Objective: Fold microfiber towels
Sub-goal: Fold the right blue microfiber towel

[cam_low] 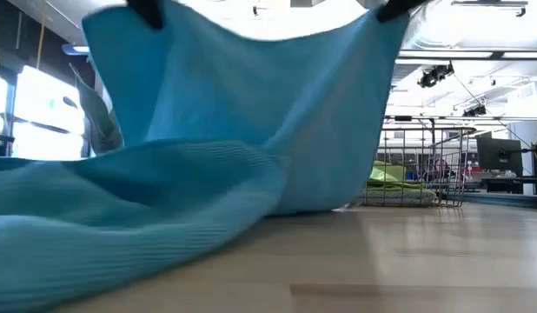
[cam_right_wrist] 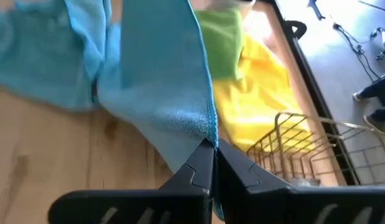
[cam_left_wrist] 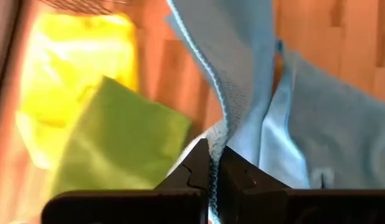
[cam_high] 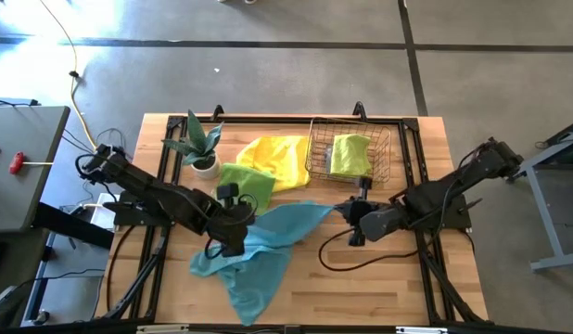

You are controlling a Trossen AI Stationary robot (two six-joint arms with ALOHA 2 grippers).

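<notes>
One teal blue towel [cam_high: 259, 246] is stretched across the middle of the wooden table [cam_high: 379, 288], a little toward 6 o'clock in the high view. It is held up at two spots. One edge is pinched tight by the left gripper [cam_left_wrist: 212, 167], whose two fingers are pressed together on the cloth's hem. A corner is pinched the same way by the right gripper [cam_right_wrist: 212, 149], at 3 o'clock from the left one. Between the two grippers the cloth is lifted off the table like a small tent, as seen in the low view. The rest of it is left lying in soft bumps on the wood, trailing toward 6 o'clock.

Just past the blue towel, toward 12 o'clock, a lime green towel [cam_high: 245, 181] is laid on the table. A yellow towel [cam_high: 277, 158] is bunched up beside it, partly under it. At 2 o'clock from the blue towel a wire basket [cam_high: 384, 153] is set near the table's far edge, and another lime green cloth [cam_high: 350, 153] is folded inside it. At 11 o'clock a small potted plant [cam_high: 201, 147] is stood, touching the green towel's side.
</notes>
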